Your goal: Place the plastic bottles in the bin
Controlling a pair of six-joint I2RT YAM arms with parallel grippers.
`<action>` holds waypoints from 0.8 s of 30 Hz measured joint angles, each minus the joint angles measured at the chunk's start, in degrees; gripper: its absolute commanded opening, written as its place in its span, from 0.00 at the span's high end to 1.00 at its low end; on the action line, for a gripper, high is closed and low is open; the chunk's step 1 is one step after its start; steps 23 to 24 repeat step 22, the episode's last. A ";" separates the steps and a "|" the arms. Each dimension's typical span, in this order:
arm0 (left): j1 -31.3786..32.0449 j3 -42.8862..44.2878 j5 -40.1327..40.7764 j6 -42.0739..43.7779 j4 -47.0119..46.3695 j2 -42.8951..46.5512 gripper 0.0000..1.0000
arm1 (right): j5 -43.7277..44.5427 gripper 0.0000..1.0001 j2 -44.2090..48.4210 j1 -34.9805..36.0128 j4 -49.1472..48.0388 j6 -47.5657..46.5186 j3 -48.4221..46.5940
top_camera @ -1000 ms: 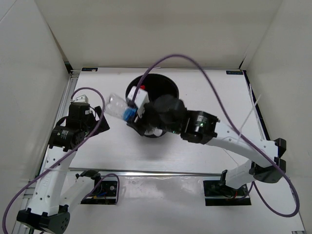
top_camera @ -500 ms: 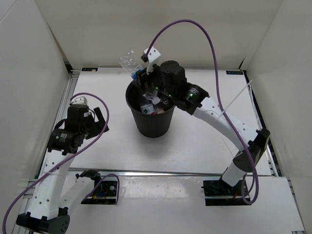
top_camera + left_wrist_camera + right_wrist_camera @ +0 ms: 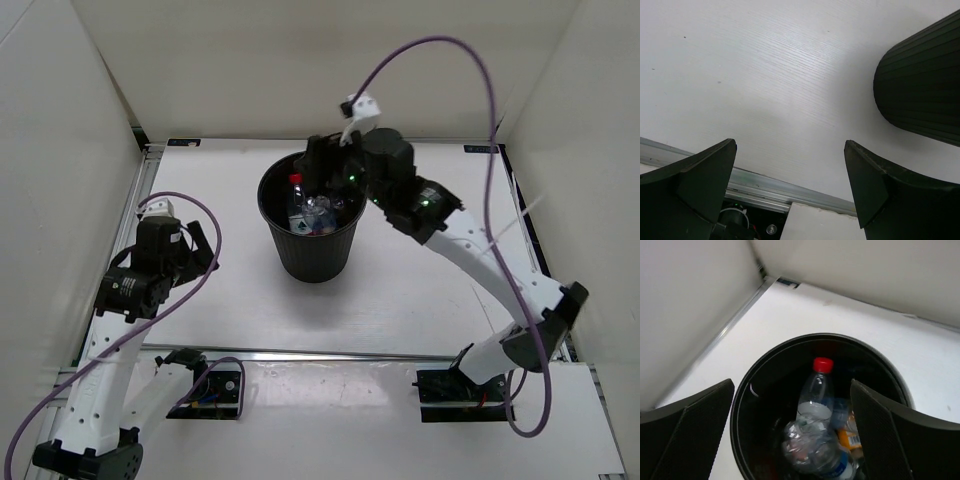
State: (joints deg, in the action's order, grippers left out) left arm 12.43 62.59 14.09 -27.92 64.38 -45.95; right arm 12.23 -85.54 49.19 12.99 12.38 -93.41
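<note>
The black bin stands mid-table, and several plastic bottles lie inside it. In the right wrist view a clear red-capped bottle leans upright, a crumpled clear one with a blue label lies on top, and an orange one shows beside them. My right gripper hovers over the bin's far rim, open and holding nothing. My left gripper is open and empty, high over the table left of the bin.
White walls close in the table on three sides. A metal rail runs along the near table edge under the left gripper. The right arm's purple cable arcs high above the bin.
My right gripper carried the blue-labelled bottle from the bin's left up over its mouth, then opened; the bottle now lies in the bin. The left arm barely moved.
</note>
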 measured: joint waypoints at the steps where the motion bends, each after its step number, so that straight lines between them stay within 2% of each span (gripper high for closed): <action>1: 0.00 0.00 0.68 0.00 0.02 0.07 0.00 | 2.69 0.00 0.94 -0.48 2.40 2.73 -1.60; 3: 0.00 -0.04 1.90 -0.11 0.07 0.28 0.00 | 5.81 0.00 2.60 -3.74 9.01 8.55 -5.03; 7: 0.00 -2.62 4.66 -1.11 -0.02 1.79 0.00 | 3.93 0.00 6.73 -17.42 21.46 19.04 -6.67; 12: 0.00 -5.38 7.45 -3.19 0.11 2.16 0.00 | -7.26 0.00 13.99 -29.70 31.19 24.68 6.80; 16: 0.00 -6.21 11.98 -6.80 -0.11 1.44 0.00 | -17.31 0.00 15.21 -35.78 35.45 24.96 14.29; 22: 0.00 -8.94 29.33 -19.52 0.28 -0.24 0.00 | -24.11 0.00 14.64 -39.12 39.15 22.82 13.60; 24: 0.00 -8.94 29.33 -19.52 0.28 -0.24 0.00 | -24.11 0.00 14.64 -39.12 39.15 22.82 13.60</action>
